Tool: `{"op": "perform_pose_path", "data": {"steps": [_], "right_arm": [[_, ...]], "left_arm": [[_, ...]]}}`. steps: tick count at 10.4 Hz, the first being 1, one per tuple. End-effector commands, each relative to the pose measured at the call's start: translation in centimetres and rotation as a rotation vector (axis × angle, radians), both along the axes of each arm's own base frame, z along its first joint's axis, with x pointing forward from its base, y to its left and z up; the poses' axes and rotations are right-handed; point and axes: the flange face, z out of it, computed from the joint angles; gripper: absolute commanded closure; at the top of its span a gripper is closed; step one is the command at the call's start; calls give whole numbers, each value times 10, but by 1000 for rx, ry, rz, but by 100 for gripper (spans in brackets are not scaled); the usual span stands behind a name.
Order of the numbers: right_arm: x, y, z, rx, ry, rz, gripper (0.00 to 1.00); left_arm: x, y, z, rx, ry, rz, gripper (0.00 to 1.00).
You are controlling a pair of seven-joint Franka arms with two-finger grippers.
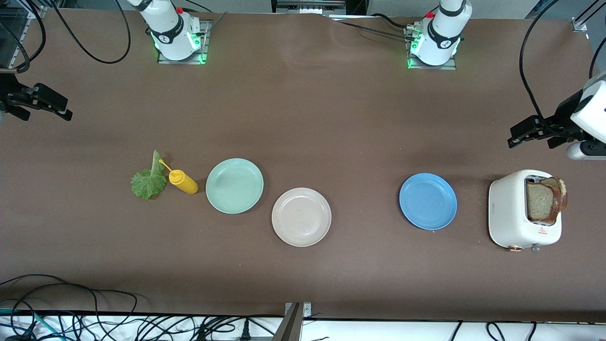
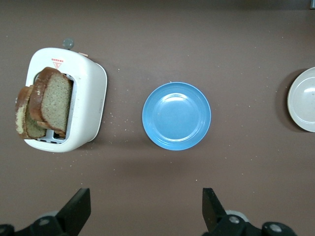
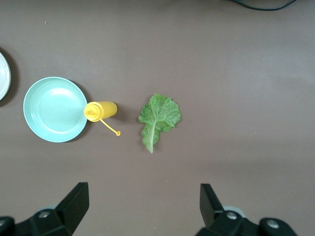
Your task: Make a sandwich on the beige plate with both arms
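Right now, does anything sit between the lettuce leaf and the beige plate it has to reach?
Yes. The yellow bottle lies right beside the lettuce leaf, and the green plate sits between the bottle and the beige plate. Both are low; a lifted leaf would likely pass over them.

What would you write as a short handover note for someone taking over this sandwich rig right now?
Left gripper: open, empty, up over the table at its own end, near the toaster.
Right gripper: open, empty, up at its own end.
Bread slices: both standing in the toaster.
Lettuce leaf: flat on the table beside the yellow bottle.
Beige plate: bare, between the mint-green plate and the blue plate.
Done: nothing.
Left: bread, lettuce, bread onto the beige plate.
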Motion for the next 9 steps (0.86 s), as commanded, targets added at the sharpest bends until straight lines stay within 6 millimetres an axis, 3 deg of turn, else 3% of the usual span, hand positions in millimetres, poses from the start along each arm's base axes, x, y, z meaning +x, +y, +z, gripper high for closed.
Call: {"op": "perform_pose_path", "data": {"steps": [1,9], "right_arm": [[0,0,7,8,-14,1,0],[0,0,7,16,-12,-1,0]], "left_arm": [[1,-5,4,-16,10,1,0],[2,-4,1,-14,14,1,0]]}}
